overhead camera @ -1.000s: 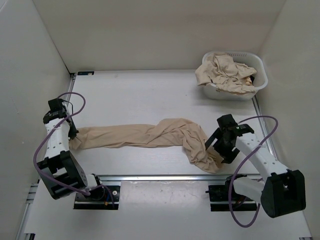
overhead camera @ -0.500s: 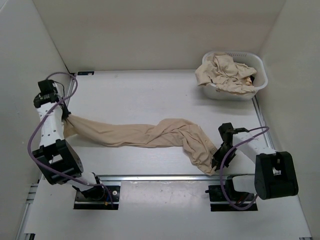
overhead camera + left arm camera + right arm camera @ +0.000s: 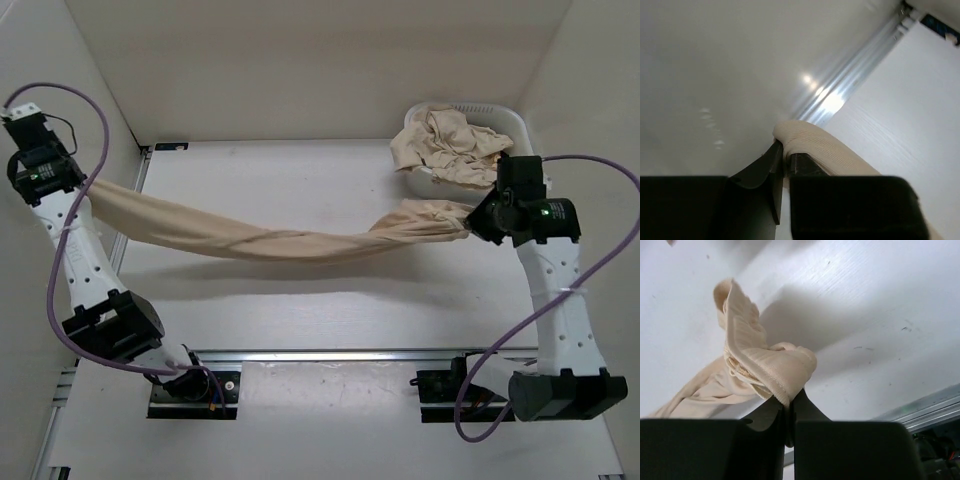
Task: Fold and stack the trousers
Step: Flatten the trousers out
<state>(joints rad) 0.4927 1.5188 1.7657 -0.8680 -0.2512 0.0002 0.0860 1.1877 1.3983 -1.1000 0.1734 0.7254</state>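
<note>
left arm point(image 3: 85, 268): stands tall from its base at the near edge of the table point(image 3: 300, 320), leans out toward the left wall point(image 3: 40, 40), turns at the top so the wrist points back inward.

left pincer point(image 3: 86, 188): sits high above the table, closed tight on one end of the trousers point(image 3: 270, 240). in the wrist view, nips a rounded roll of ribbed beige cloth between the two dark fingers point(image 3: 762, 172), with the wall and the table's edge rail beyond.

trousers: hang clear of the table as one long twisted rope, sag in the middle, run from the left pincer across to the right one, throw a soft shadow on the white surface beneath.

right pincer point(image 3: 472, 222): closed almost fully on the other end of the cloth, just in front of the laundry basket point(image 3: 515, 122). in its own wrist view, grips a bunched, folded edge right at the fingertips point(image 3: 765, 417), with a loose flap standing up above and the rest trailing away to the left.

right arm point(image 3: 558, 290): rises steeply from its base at lower right, nearly straight, tips inward at the wrist toward the cloth.

laundry basket: sits at the far right corner of the table, holds crumpled beige trousers point(image 3: 445, 145) that spill over its near rim.
</note>
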